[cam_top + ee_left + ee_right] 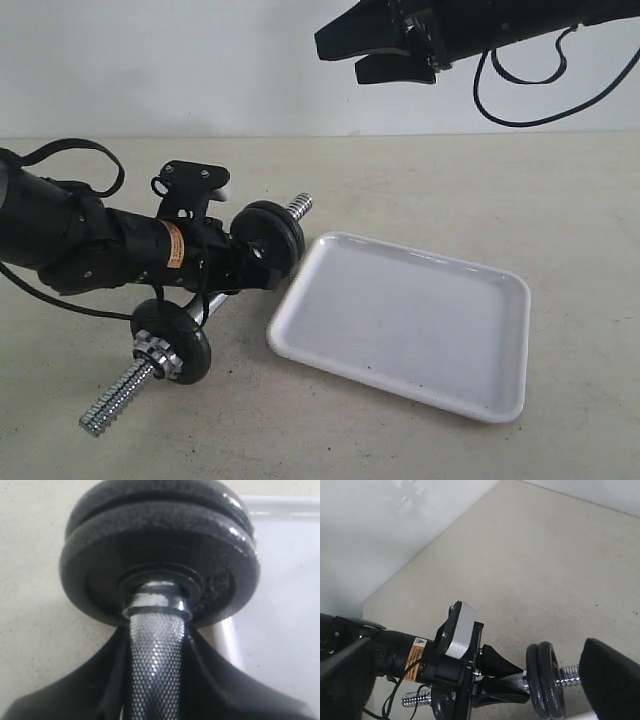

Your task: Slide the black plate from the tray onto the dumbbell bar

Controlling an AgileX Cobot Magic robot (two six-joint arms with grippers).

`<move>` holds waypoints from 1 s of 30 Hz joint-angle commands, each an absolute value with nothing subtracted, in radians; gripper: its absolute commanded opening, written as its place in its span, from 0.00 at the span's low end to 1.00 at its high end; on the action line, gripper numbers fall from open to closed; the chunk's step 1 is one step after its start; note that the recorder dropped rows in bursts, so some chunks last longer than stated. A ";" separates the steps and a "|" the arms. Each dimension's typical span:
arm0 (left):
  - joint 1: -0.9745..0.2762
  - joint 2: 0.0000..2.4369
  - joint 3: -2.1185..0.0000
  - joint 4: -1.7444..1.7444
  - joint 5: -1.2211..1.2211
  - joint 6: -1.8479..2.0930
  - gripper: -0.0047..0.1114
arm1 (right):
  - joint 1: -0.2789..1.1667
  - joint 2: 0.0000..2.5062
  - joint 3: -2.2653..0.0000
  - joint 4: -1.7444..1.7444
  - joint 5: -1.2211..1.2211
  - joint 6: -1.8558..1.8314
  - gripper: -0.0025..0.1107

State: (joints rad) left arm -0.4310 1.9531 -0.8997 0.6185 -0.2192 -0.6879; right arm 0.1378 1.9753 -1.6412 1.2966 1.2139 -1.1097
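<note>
The dumbbell bar [115, 395] lies slanted on the table, left of the white tray [400, 320], which holds nothing. Two black plates [268, 240] sit side by side on the bar's far end, next to the tray's corner, with the threaded tip [300, 207] sticking out past them. A third black disc [175, 335] sits near the near end against a chrome collar. My left gripper [245, 265] is shut on the knurled middle of the bar [155, 650], just behind the paired plates [160, 545]. My right gripper [385, 55] hangs high above the tray, open and holding nothing.
The tray's rim [290, 580] lies close beside the paired plates. A black cable [540, 100] loops under the right arm. The left arm's body [420, 660] reaches in from the left above the table. A pale wall [200, 60] closes the far side.
</note>
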 commanded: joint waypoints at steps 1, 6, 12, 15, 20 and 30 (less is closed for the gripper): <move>-0.431 1.931 -0.944 0.625 -0.937 -0.702 0.08 | 0.130 1.964 -1.648 1.303 1.221 -1.107 0.94; -0.431 1.931 -0.944 0.672 -0.937 -0.702 0.27 | 0.130 1.964 -1.648 1.303 1.221 -1.106 0.94; -0.431 1.931 -0.944 0.666 -0.926 -0.770 0.67 | 0.130 1.964 -1.648 1.303 1.221 -1.104 0.94; -0.431 1.931 -0.944 0.670 -0.918 -0.770 0.67 | 0.132 1.964 -1.648 1.303 1.221 -1.104 0.94; -0.431 1.931 -0.944 0.681 -0.924 -0.780 0.67 | 0.132 1.964 -1.648 1.303 1.221 -1.102 0.94; -0.429 1.712 -0.944 0.860 -0.697 -0.844 0.44 | 0.132 1.964 -1.648 1.303 1.221 -1.075 0.94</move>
State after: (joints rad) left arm -0.4291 1.7887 -0.9464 0.8476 -0.8199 -0.8363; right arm 0.1378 1.9753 -1.6412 1.2966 1.2161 -1.0934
